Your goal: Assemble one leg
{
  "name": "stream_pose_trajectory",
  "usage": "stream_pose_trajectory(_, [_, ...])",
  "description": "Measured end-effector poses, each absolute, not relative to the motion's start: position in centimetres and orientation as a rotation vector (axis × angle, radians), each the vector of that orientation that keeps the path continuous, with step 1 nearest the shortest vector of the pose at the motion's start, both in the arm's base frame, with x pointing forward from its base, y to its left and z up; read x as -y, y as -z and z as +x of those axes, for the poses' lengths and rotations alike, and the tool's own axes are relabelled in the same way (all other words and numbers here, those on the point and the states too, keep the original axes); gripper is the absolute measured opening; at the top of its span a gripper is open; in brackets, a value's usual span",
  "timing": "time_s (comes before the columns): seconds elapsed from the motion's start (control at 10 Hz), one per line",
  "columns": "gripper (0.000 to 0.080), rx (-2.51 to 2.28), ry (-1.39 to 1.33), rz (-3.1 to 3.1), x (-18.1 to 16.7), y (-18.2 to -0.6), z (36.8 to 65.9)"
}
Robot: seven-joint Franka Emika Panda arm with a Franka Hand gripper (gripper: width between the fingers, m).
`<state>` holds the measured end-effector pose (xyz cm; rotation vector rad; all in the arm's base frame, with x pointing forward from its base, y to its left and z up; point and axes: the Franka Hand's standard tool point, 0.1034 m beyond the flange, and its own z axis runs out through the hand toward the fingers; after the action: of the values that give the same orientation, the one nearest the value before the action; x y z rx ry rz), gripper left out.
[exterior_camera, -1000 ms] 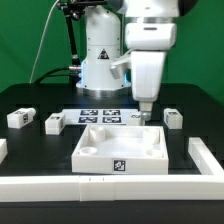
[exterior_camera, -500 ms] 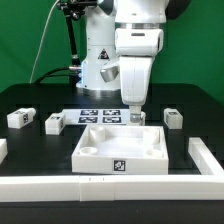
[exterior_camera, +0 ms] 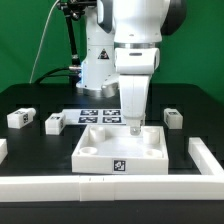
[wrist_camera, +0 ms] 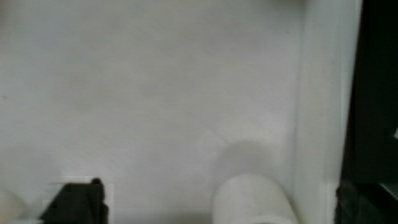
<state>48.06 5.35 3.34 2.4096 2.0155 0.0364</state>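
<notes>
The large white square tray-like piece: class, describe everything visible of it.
The large white square tray-like piece, seemingly smooth plastic, lies flat on the black table, centre foreground in the exterior view. A raised rim surrounds its sunken floor; a hole shows at a near corner, and a black-and-white marker tag sits on its front wall. The gripper hangs over its far side; contact cannot be told.

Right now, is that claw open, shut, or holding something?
Gripper: open, holding nothing, low over the white square piece.
</notes>
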Motion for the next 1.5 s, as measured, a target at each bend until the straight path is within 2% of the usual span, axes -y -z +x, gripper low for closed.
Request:
stream_pose_trajectory(0.3, [0.065, -2.005, -0.005, 2.45, -5.8, -1.2, 46.8])
stream_pose_trajectory(0.7, [0.065, -2.0, 0.006, 2.461, -5.8, -0.9, 46.6])
stream_pose_trajectory(0.9, [0.0404, -1.994, 0.008, 2.466, -5.7, -0.9, 46.6])
stream_pose_trajectory(1.0, [0.0404, -1.994, 0.008, 2.466, -5.7, -0.9, 46.6])
stream_pose_trajectory(1.1, [0.0202, -1.994, 0.008, 2.467, -5.7, -0.9, 46.6])
stream_pose_trajectory(1.2, [0.0077, -1.993, 0.009, 2.467, -5.7, -0.9, 46.6])
stream_pose_trajectory(1.5, [0.0058, -1.991, 0.002, 2.465, -5.7, -0.9, 46.7])
